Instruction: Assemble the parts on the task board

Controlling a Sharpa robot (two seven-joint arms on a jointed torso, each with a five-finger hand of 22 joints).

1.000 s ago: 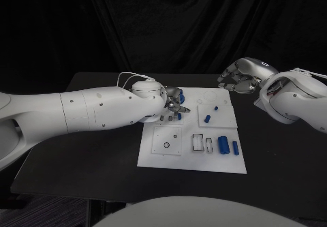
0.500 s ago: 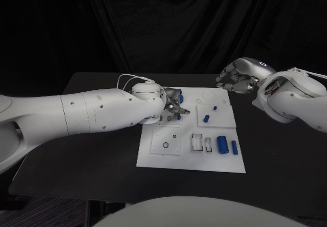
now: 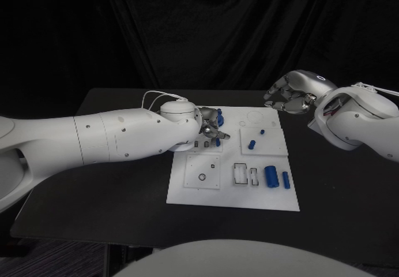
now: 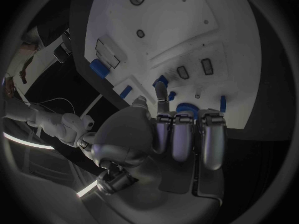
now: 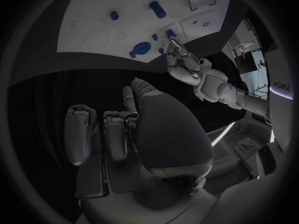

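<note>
The white task board (image 3: 233, 196) lies mid-table. My left hand (image 3: 210, 124) hovers low over its far left part, most fingers curled in. One finger (image 4: 161, 92) reaches out, its tip at a small blue part (image 4: 161, 79); whether that part is gripped or only touched I cannot tell. A round blue part (image 4: 185, 108) and a short blue peg (image 4: 222, 103) sit close by. The right wrist view shows the left hand (image 5: 187, 67) with the same blue part (image 5: 169, 33) at its fingertip. My right hand (image 3: 288, 99) hangs above the board's far right corner, fingers curled, holding nothing.
A thick blue cylinder (image 3: 271, 174) and a thinner blue peg (image 3: 286, 180) lie on the board's near right. Two small blue parts (image 3: 252, 144) (image 3: 263, 132) sit on the raised plate at the far right. Bare black table (image 3: 100, 202) surrounds the board.
My left hand has drawn back a little to the left over the board's far left part. The right hand has barely moved.
</note>
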